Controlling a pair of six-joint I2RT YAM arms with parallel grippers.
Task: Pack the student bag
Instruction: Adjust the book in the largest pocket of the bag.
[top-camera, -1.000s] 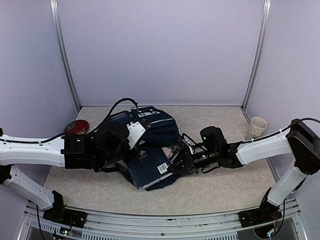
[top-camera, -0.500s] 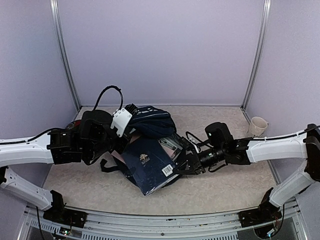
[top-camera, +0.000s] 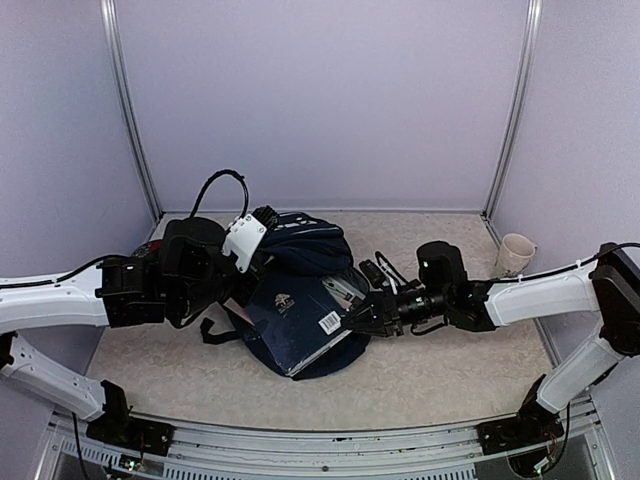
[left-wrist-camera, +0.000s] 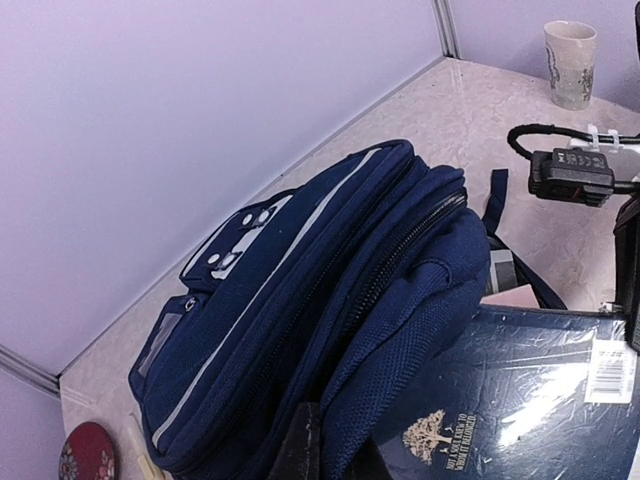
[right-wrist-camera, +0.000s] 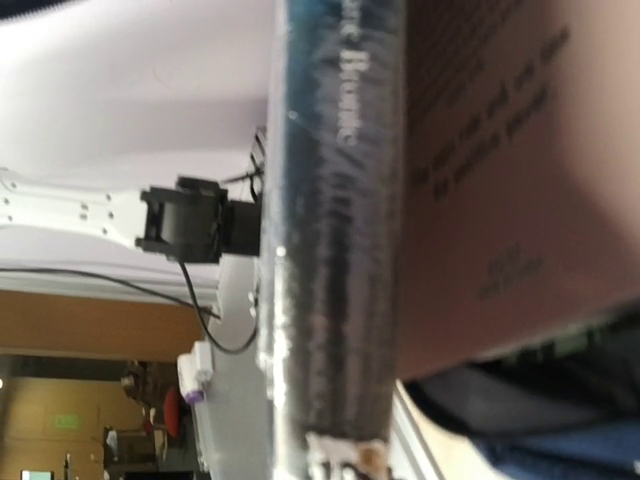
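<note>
Right tool pinches the book by its right edge; the bag lies leftward, beyond the book, its fabric nipped by the left tool, pressed together.

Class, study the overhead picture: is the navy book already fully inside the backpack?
No: most of the book, with its cover and barcode label, shows outside the student bag.

Soft even light, glare on the book, right-wrist view blurred.
</note>
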